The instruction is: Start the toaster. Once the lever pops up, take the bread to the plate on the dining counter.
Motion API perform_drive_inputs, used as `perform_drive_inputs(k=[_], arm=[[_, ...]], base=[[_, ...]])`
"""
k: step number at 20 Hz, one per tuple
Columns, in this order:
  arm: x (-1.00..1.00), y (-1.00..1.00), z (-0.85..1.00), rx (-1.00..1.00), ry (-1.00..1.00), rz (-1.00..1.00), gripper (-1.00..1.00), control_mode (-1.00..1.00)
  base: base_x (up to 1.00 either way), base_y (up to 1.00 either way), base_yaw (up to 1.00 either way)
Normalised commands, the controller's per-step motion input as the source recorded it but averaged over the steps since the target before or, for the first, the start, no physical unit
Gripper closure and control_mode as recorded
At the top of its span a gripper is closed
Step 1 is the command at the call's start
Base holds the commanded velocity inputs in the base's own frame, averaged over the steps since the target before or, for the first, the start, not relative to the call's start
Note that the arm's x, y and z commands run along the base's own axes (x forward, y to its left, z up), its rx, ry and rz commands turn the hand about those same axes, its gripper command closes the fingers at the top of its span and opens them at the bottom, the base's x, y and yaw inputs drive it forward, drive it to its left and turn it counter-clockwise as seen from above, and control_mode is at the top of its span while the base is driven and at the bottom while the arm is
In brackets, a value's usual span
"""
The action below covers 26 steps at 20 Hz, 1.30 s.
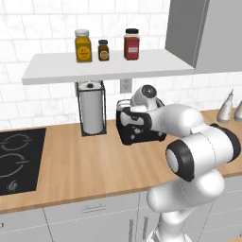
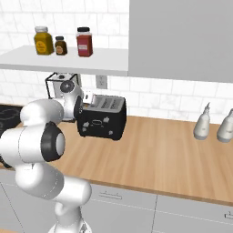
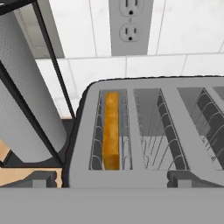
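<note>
Now the open, empty gripper [image 1: 126, 124] hovers above the black boxy four-slot toaster [image 2: 102, 119]; the golden-crusted bread slice [image 3: 111, 131] sits inside, so only carrying remains undone.

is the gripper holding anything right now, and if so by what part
Nothing is held. The gripper is open at the toaster, and the bread sits untouched in a slot.

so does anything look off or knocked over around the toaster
Nothing stands out. The black boxy four-slot toaster sits upright on the wooden worktop, the golden-crusted bread slice stands straight in its leftmost slot, and the white paper-towel roll is upright in its holder.
</note>
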Motion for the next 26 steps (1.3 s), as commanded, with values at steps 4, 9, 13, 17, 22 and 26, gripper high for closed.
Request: perform_drive_inputs(k=[4, 9, 13, 17, 22, 26], arm=[[0.11, 0.0, -0.01, 0.0, 0.0, 0.0, -1.0, -1.0], [0.07, 0.01, 0.0, 0.0, 0.0, 0.0, -1.0, -1.0], [0.04, 0.01, 0.0, 0.0, 0.0, 0.0, -1.0, -1.0], [0.01, 0.0, 0.0, 0.0, 0.0, 0.0, -1.0, -1.0], [0.0, 0.0, 0.0, 0.0, 0.0, 0.0, -1.0, -1.0], [0.0, 0.0, 0.0, 0.0, 0.0, 0.0, -1.0, -1.0]], base=[[0.0, 0.0, 0.0], [0.0, 0.0, 0.0], [0.0, 0.0, 0.0], [0.0, 0.0, 0.0], [0.0, 0.0, 0.0], [0.0, 0.0, 0.0]])
